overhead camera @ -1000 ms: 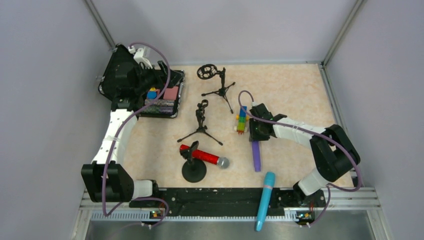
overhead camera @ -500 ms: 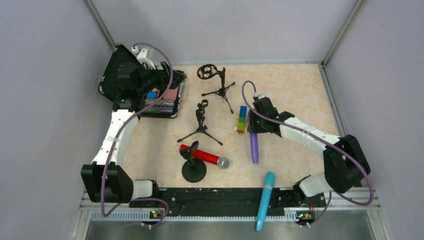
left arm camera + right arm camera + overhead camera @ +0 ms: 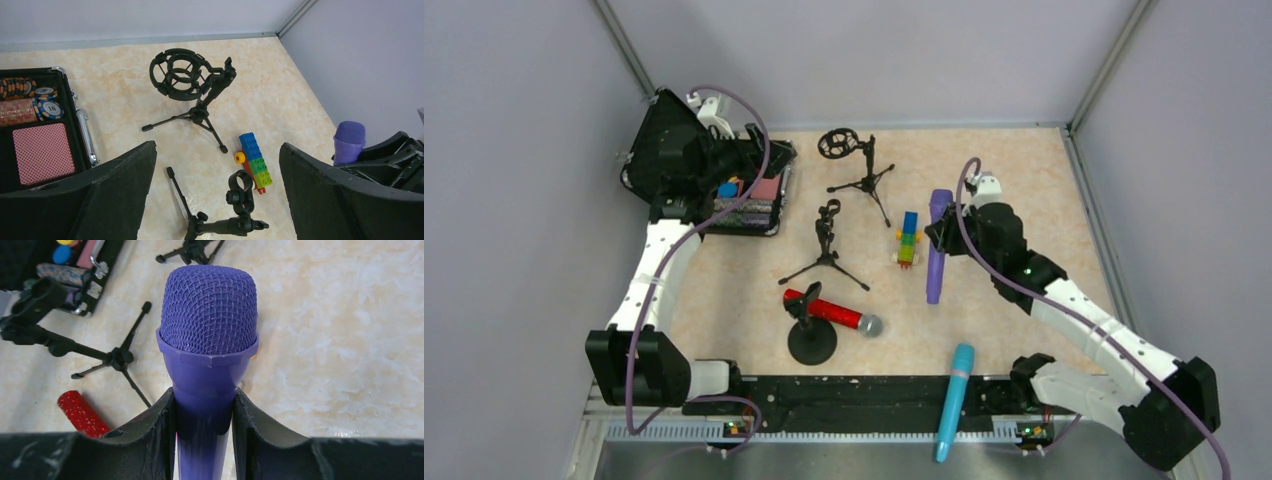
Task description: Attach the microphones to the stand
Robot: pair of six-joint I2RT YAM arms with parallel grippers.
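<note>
My right gripper (image 3: 948, 232) is shut on the purple microphone (image 3: 936, 262) just below its mesh head and holds it above the table, right of the block toy. The right wrist view shows the microphone's head (image 3: 207, 325) just beyond my right gripper's (image 3: 204, 402) pads. The red glittery microphone (image 3: 834, 313) lies on the table behind the round-base stand (image 3: 812, 343). The cyan microphone (image 3: 955, 398) lies across the near rail. A clip tripod stand (image 3: 826, 238) and a ring-mount tripod stand (image 3: 856, 165) are empty. My left gripper (image 3: 217, 147) is open and empty, high over the case.
A multicoloured block toy (image 3: 908, 238) lies between the clip tripod and the purple microphone. An open black case (image 3: 776, 200) with cards and chips sits at the back left. Grey walls close in the table on three sides.
My right gripper has lifted the purple microphone off the table and carried it back, its head now pointing toward the far wall. The left arm has barely moved.
</note>
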